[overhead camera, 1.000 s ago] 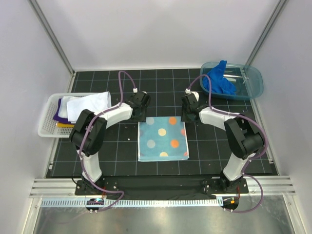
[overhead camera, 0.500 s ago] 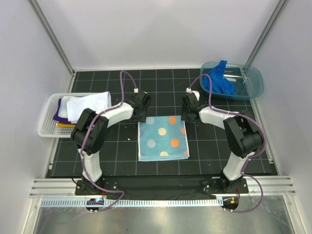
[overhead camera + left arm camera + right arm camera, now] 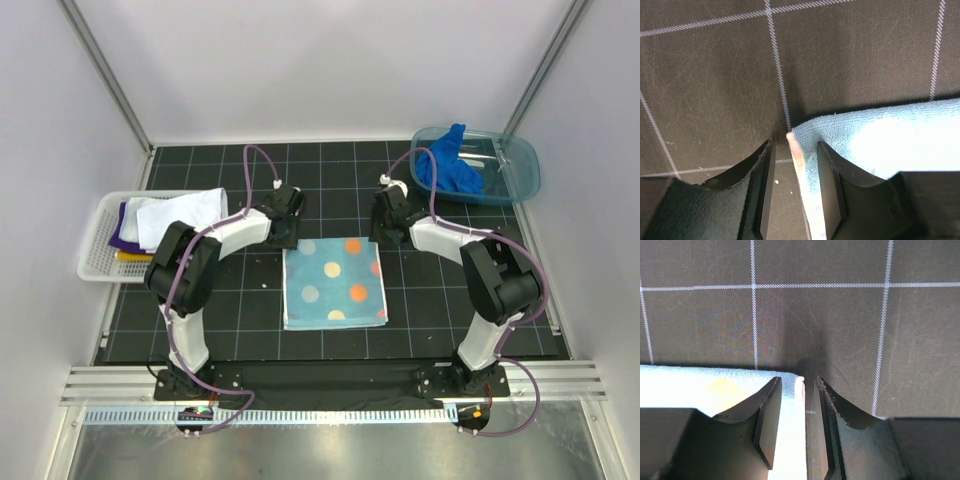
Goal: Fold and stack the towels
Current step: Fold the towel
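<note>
1. In the top external view, the spotted towel (image 3: 334,283) is seen spread flat at the middle of the tabletop (image 3: 230,320), between the two arms. The left jaws are set at its far left corner and the right jaws at its far right corner. A white towel (image 3: 180,213) and a purple towel (image 3: 122,236) are held in the mesh basket (image 3: 92,262) at the left. A bright blue towel (image 3: 448,165) is heaped in the teal tub (image 3: 520,170) at the far right.
2. In the left wrist view, the left jaws are seen parted, one on each side of the towel's corner. Nothing is clamped, and a dark gap is visible between the cloth edge and the outer jaw.
3. In the right wrist view, the right jaws are likewise released astride the other far corner, with the cloth edge lying between them and unpinched.
4. The towel is judged light, soft and limp, so sagging is to be expected once it is lifted. It is best taken at these two far corners, with a bite deep enough that the thin edge is not lost.
</note>
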`<state>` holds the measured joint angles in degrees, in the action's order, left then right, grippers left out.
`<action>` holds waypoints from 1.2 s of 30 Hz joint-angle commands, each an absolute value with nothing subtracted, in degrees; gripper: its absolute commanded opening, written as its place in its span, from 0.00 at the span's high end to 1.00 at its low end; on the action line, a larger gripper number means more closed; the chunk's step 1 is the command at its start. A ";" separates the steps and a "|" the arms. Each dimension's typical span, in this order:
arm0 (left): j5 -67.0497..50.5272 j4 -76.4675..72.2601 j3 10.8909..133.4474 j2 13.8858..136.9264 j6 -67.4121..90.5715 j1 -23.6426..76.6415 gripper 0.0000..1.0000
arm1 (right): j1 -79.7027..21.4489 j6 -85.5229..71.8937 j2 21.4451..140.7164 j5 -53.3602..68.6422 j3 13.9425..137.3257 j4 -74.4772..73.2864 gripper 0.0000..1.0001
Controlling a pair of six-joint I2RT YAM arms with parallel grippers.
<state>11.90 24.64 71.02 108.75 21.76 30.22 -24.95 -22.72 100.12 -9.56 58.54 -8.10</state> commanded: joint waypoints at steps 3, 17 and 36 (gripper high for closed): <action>10.11 22.15 73.04 110.04 20.30 29.62 0.58 | -24.79 -22.67 102.04 -8.35 59.15 -4.84 0.61; 8.18 17.67 69.26 106.61 21.36 28.48 0.57 | -24.61 -22.68 105.29 -10.37 58.45 -5.10 0.81; 3.08 11.34 66.27 104.41 24.43 25.58 0.57 | -23.91 -22.24 107.75 -9.32 59.06 -4.75 0.89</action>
